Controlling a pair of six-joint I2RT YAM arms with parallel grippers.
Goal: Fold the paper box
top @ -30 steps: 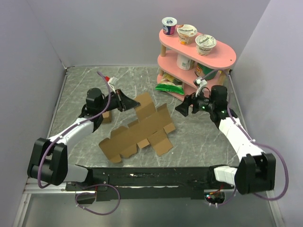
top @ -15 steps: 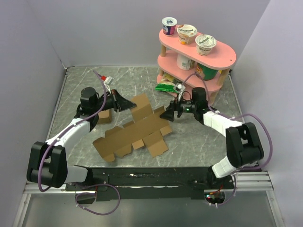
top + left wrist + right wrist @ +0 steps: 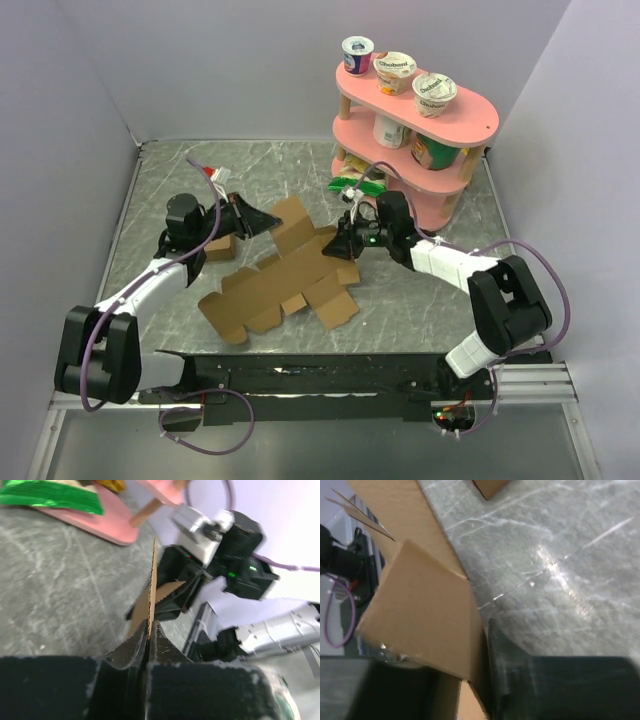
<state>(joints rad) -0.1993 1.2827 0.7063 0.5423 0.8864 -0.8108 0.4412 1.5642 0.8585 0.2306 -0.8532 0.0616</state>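
Paper box (image 3: 285, 282) caught at two flaps — it hangs mostly unfolded above the table, between the two arms.
We see the left gripper (image 3: 263, 222) pinched tight on the far-left flap, the card standing edge-on between its fingers (image 3: 125, 655). The right gripper (image 3: 336, 246) sits at the far-right flap with its fingers (image 3: 520, 680) a little apart — that flap lies between them, raised off the grey table (image 3: 420, 300).
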